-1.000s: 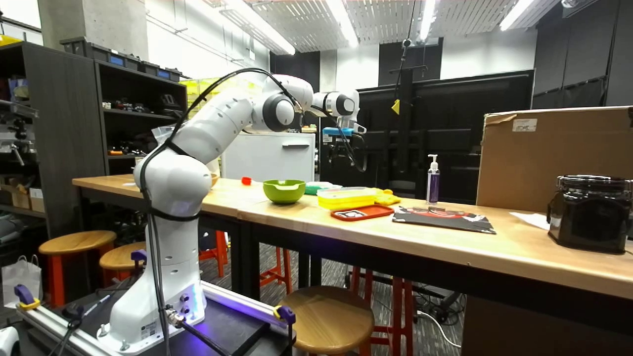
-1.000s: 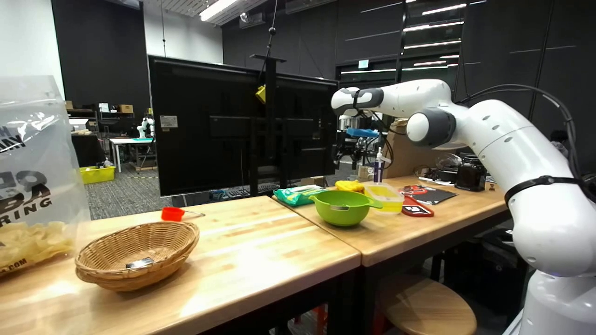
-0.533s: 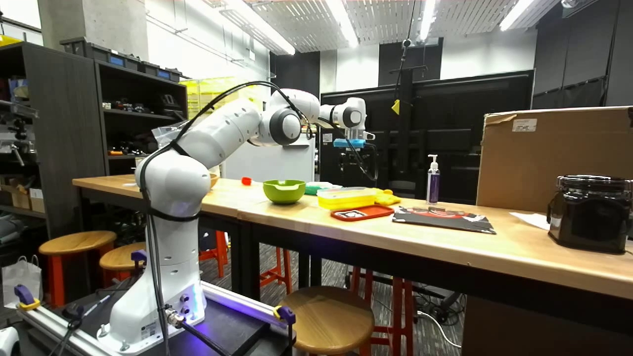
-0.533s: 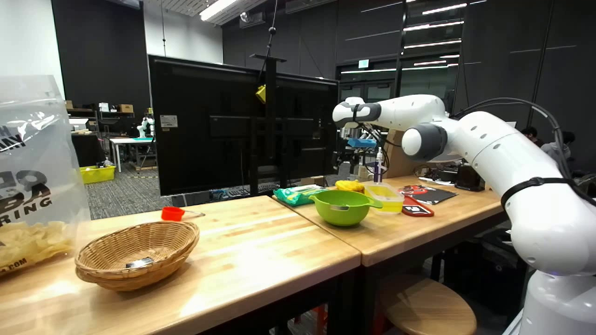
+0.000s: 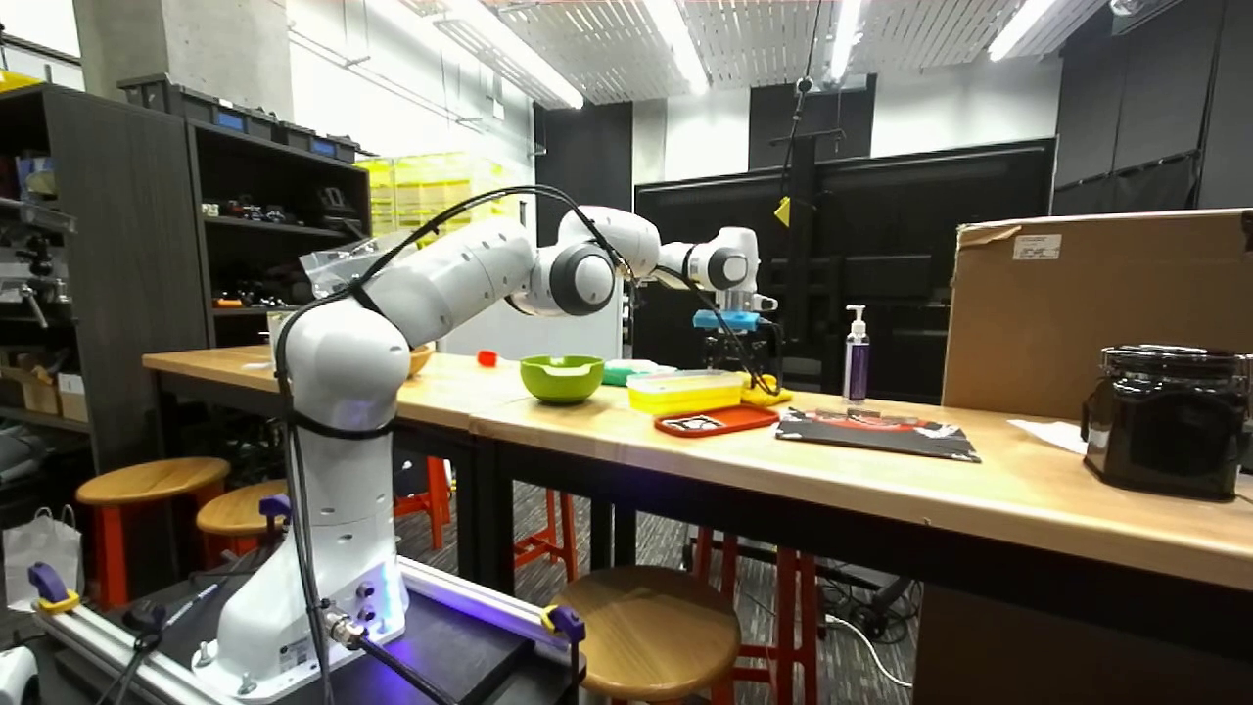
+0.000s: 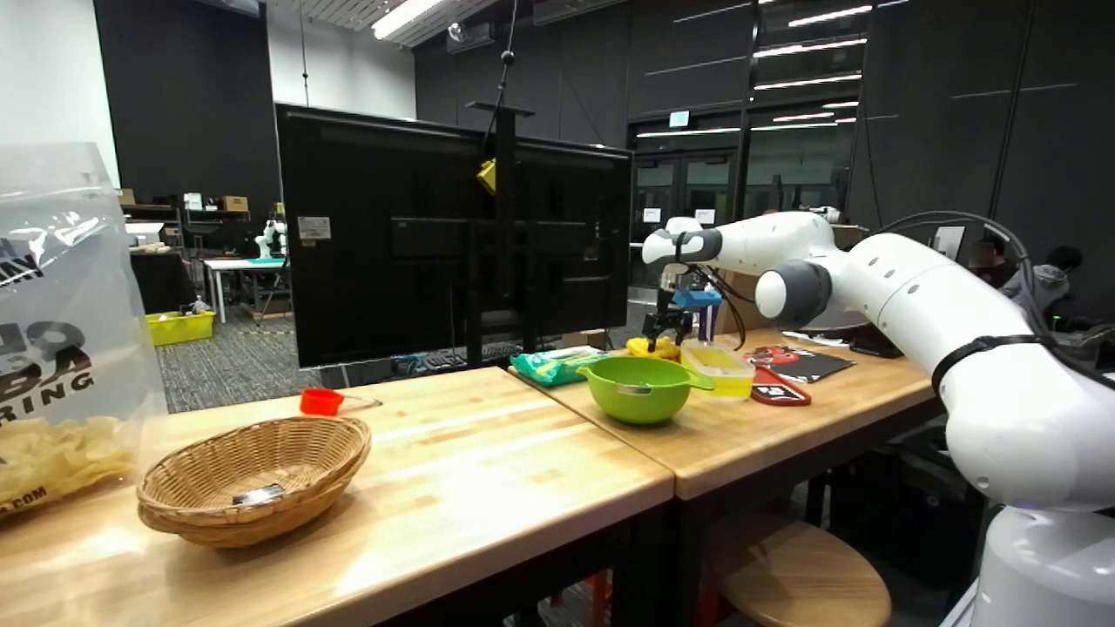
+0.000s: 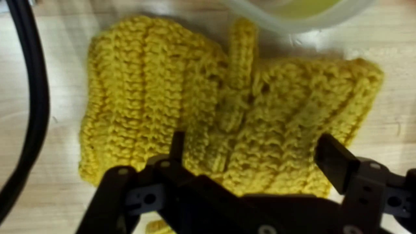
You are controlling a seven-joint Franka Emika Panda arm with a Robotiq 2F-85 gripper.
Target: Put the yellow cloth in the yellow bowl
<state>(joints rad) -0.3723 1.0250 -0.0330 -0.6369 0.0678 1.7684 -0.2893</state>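
The yellow cloth (image 7: 139, 97), thick and ribbed, lies spread on the table under my gripper (image 7: 251, 138). The jaws stand wide apart above it, with dark fingers (image 7: 336, 162) on either side of one part and nothing gripped. In an exterior view the gripper (image 6: 667, 334) hangs low over the cloth (image 6: 643, 349); whether it touches is unclear. Part of the cloth (image 5: 768, 395) is visible behind the tub in an exterior view. The bowl (image 5: 562, 382), lime green with a spout and handle, sits upright on the table, apart from the gripper; its visible inside (image 6: 640, 374) holds no cloth.
A clear tub with yellow contents (image 5: 685, 396) stands right beside the cloth; its rim (image 7: 292, 26) shows in the wrist view. Close by are a red tray (image 5: 718, 421), a green packet (image 6: 557, 364), a pump bottle (image 5: 857, 357) and a dark flat sheet (image 5: 876, 436).
The arm has come down and reached farther out over the table, bringing the gripper from well above to just over the cloth. The jaws stayed open; cloth and bowl have not moved.
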